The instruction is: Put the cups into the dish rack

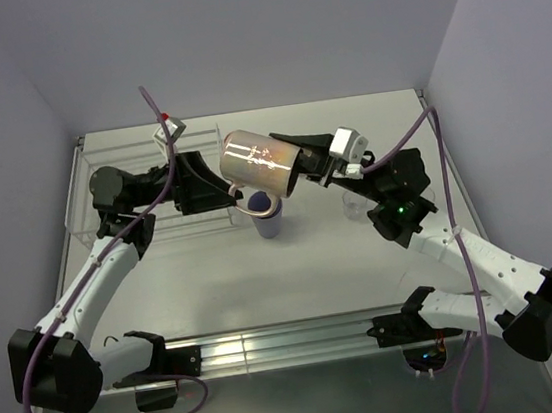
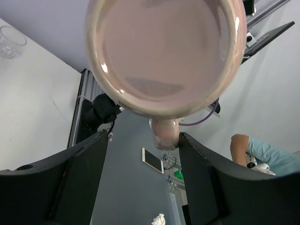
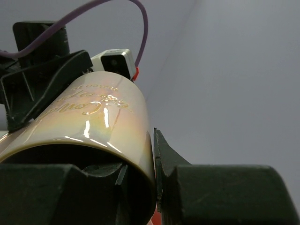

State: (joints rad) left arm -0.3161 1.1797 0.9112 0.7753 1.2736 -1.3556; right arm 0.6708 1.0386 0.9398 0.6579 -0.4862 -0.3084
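The pale pink handled mug (image 1: 258,161) hangs on its side in mid-air over the table's middle. My right gripper (image 1: 297,176) is shut on its rim, one finger inside and one outside (image 3: 152,173). My left gripper (image 1: 213,189) is open at the mug's base; its fingers stand wide apart below the base (image 2: 164,51), and the handle (image 2: 164,133) hangs close to the right finger (image 2: 201,178). A lavender tumbler (image 1: 268,223) stands upright under the mug. One clear glass (image 1: 354,203) stands to the right. The clear dish rack (image 1: 128,149) sits at the back left. A sliver of the coral-red tumbler shows past the mug; the tan tumbler is hidden.
The left arm lies across the front of the rack. The clear glass also shows in the left wrist view (image 2: 9,40) on the white table. A metal rail (image 1: 273,343) runs along the near edge between the arm bases.
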